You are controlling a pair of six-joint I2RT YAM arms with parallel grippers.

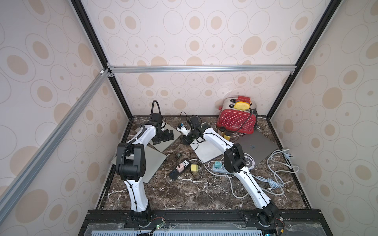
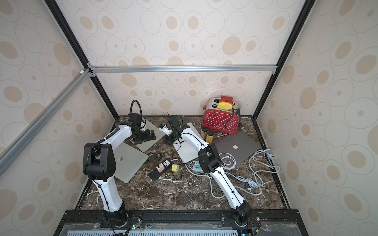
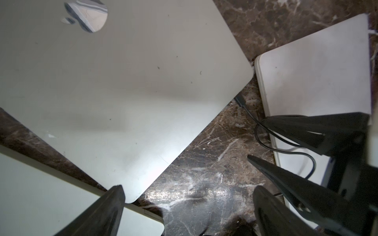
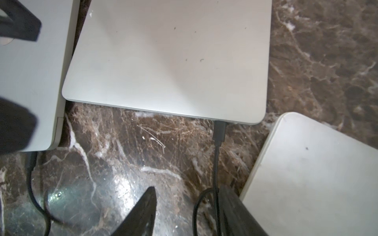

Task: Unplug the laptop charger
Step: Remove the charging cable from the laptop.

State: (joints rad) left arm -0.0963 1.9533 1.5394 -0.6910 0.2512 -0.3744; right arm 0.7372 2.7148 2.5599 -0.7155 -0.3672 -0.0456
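A black charger plug [image 4: 219,130] sits in the edge of a silver laptop [image 4: 173,61]. Its thin black cable [image 4: 215,175] runs back between the jaws of my right gripper [image 4: 188,188]. The jaws stand apart, the cable lies close to one finger [image 4: 235,206], and nothing is clamped. In the left wrist view the same plug [image 3: 240,101] shows at the laptop's [image 3: 122,81] edge, and my left gripper [image 3: 187,190] is wide open over the laptop's corner with nothing in it. In a top view the left gripper [image 1: 166,136] hovers over this laptop [image 1: 165,147], and the right gripper [image 1: 185,140] is just right of it.
More laptops lie around: a silver one [image 1: 152,163] front left, a pale one [image 1: 206,152] under the right arm, a dark grey one [image 1: 259,146] at the right. A black power strip [image 1: 180,169], yellow charger [image 1: 194,168], white cables [image 1: 274,177], bottles [image 1: 225,132] and red toaster [image 1: 237,121] crowd the marble top.
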